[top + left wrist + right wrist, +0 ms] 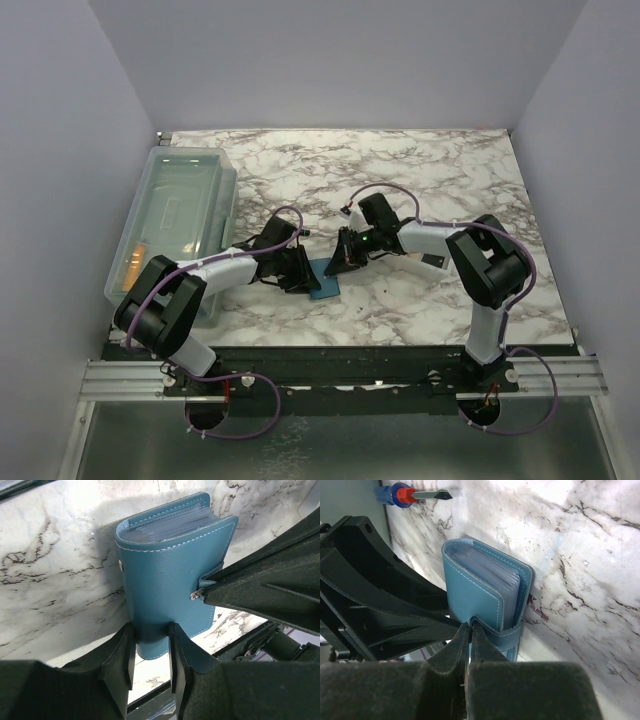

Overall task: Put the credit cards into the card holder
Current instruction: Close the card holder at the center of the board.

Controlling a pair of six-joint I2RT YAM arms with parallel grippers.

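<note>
Two grips meet on the closed card holder (167,575): left fingers (120,652) clamp its short end, right fingers (456,642) pinch the snap tab (502,631) on its long side.

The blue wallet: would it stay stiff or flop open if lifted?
Probably fairly stiff: the card holder looks thick with stacked clear sleeves. Its cover may swing open, since the right gripper pinches the snap tab. Its leather-like skin seems grippy.

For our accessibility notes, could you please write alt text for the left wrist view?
A closed teal card holder lies on a marble table, its near end clamped in the left tool. From the right, the right tool pinches its snap tab.
</note>
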